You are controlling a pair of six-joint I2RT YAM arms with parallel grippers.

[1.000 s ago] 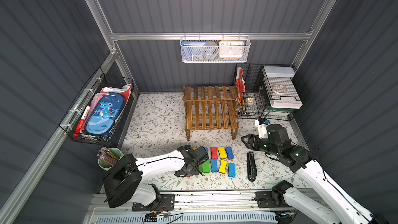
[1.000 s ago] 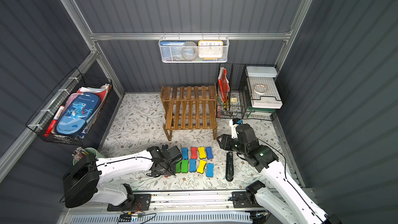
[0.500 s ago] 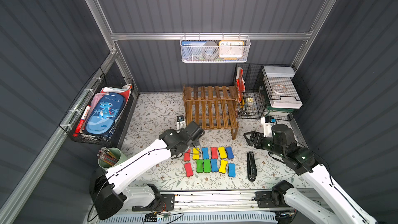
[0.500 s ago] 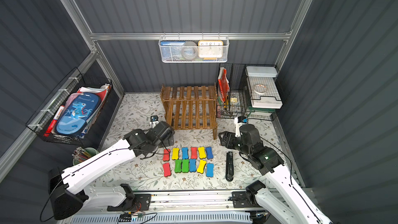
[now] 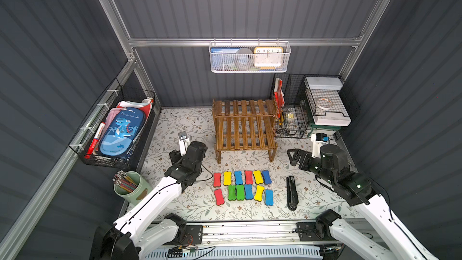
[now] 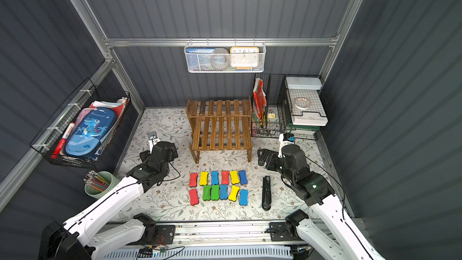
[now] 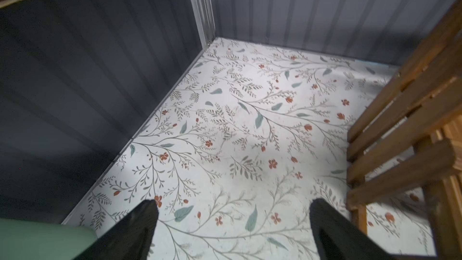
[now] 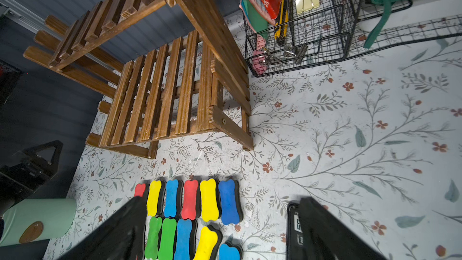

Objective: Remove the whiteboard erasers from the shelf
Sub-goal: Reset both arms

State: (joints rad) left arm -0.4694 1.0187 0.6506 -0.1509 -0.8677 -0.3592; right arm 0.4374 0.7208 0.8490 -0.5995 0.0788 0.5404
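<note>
All twelve whiteboard erasers (image 5: pixel 240 192) lie in two rows near the front edge of the tabletop (image 5: pixel 185 203), beside the stapler (image 5: pixel 292 192). The left gripper (image 7: pixel 231 208) and right gripper (image 5: pixel 291 158) gape wide, both empty. The shelf (image 5: pixel 245 131) behind looks bare, so the job seems done: withdraw high, clear of the rows. The pencil case (image 5: pixel 122 131) reads "Dinosaur"; the clock (image 5: pixel 268 57) shows 10, 11, 12, 1, 2.

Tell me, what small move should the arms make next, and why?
Probably pull both arms back to rest. The shelf shows bare slats on both tiers, twelve erasers lie in two rows on the table in front of it, and the left gripper and right gripper are open and empty, so nothing seems left to pick.
</note>
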